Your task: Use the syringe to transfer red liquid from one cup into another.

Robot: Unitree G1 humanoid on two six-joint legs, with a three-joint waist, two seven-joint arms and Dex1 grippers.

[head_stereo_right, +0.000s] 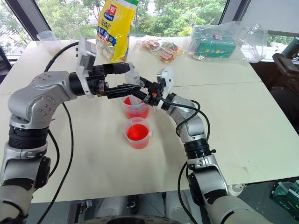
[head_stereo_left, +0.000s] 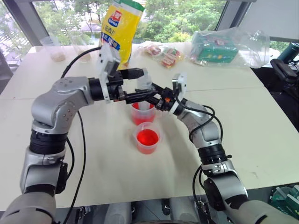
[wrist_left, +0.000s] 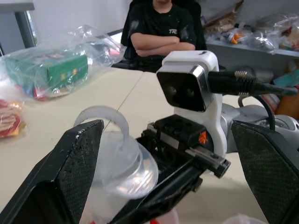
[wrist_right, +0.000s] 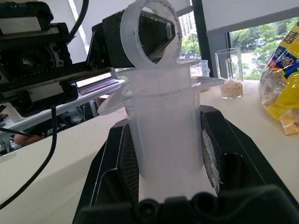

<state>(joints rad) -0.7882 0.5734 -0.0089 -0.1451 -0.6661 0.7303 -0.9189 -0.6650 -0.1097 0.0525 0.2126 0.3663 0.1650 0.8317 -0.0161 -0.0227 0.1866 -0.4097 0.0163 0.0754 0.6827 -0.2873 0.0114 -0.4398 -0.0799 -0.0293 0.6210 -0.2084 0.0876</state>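
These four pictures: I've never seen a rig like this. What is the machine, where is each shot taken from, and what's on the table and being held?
It is a two-armed humanoid robot. The two wide pictures come from cameras in its head; the two close ones come from cameras on its wrists. The right claw is shut on the large clear plastic syringe, held upright over the farther small plastic cup of red liquid. The left claw is open around the plunger's ring. A nearer cup of red liquid stands on the white table, with a yellow bag and a green box in clear wrap behind.
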